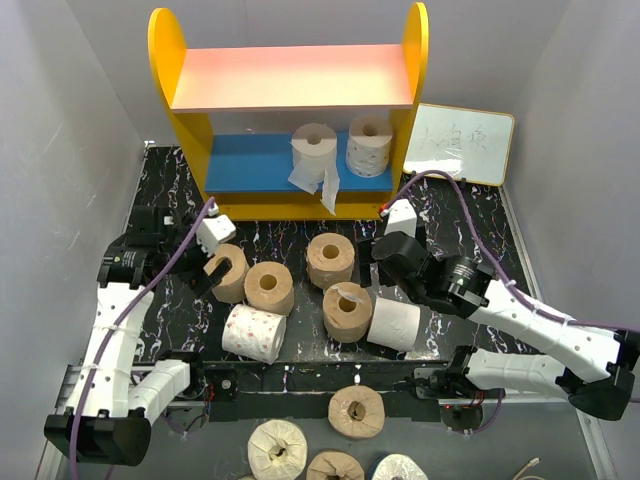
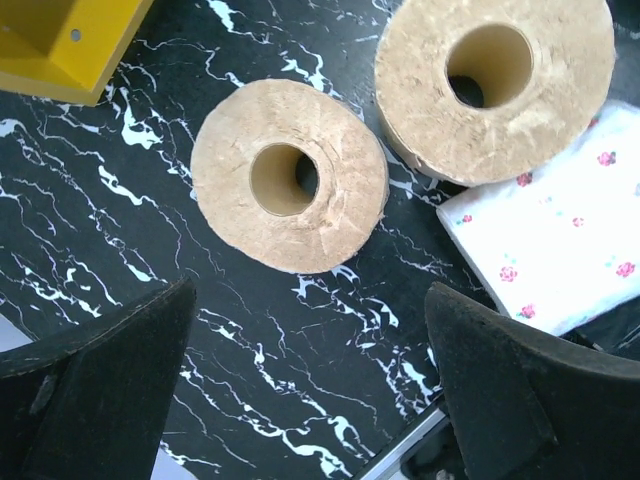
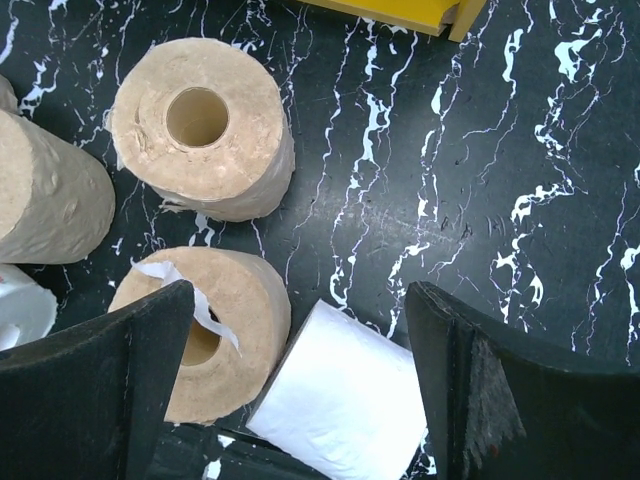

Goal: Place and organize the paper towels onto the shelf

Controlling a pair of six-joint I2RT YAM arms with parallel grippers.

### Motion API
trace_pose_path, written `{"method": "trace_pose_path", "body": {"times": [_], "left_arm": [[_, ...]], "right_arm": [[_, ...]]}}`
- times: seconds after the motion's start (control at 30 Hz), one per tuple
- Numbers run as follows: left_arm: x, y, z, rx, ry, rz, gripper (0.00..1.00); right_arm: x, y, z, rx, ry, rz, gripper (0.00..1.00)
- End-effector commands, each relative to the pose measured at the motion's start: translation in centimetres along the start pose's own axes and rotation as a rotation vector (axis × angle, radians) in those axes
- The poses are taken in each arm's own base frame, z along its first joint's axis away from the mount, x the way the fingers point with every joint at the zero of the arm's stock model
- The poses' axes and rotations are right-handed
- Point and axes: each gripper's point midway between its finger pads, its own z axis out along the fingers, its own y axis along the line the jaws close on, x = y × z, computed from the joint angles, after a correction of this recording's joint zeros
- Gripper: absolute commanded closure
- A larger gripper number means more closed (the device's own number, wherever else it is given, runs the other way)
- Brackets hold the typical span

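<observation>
The shelf [image 1: 188,130] stands at the back. Two white paper towels stand on its blue lower board: one trailing a loose sheet [image 1: 315,147] and a patterned one [image 1: 369,146]. On the black mat lie several tan rolls [image 1: 270,287], a pink-dotted white roll [image 1: 253,333] and a plain white roll [image 1: 394,324]. My left gripper [image 1: 205,268] is open and empty just left of a tan roll [image 2: 288,175]. My right gripper [image 1: 382,283] is open above the plain white roll [image 3: 345,400], which lies beside a tan roll [image 3: 205,330].
A small white writing board [image 1: 460,143] leans right of the shelf. More rolls lie off the mat at the near edge, a tan one [image 1: 356,411] among them. Grey walls close in on both sides. The shelf's yellow foot [image 2: 70,40] is near the left gripper.
</observation>
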Motion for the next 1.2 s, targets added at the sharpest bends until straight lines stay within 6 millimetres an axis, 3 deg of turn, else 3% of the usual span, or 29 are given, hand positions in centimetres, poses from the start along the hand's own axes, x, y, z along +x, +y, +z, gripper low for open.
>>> {"method": "trace_pose_path", "body": {"times": [0.0,0.1,0.43,0.67,0.9,1.17], "left_arm": [[2.1,-0.6,0.9,0.046,0.115,0.098,0.03],[2.6,-0.6,1.5,0.04,0.158,0.131,0.05],[3.2,-3.6,3.6,0.187,0.193,0.266,0.17],[4.4,-2.3,6.3,0.128,0.273,0.304,0.19],[3.6,-1.3,7.8,0.09,0.27,0.292,0.24],[4.0,-1.8,8.8,0.117,0.29,0.274,0.41]], "right_arm": [[-1.7,1.0,0.7,-0.006,-0.052,0.012,0.14],[-1.8,1.5,1.3,-0.01,-0.058,0.017,0.14],[-0.2,1.8,2.6,0.003,-0.021,0.023,0.14],[0.2,0.8,2.0,0.02,-0.03,0.048,0.14],[0.4,-0.3,1.0,0.037,-0.043,0.069,0.14],[0.5,-1.1,0.6,0.05,-0.053,0.081,0.14]]}}
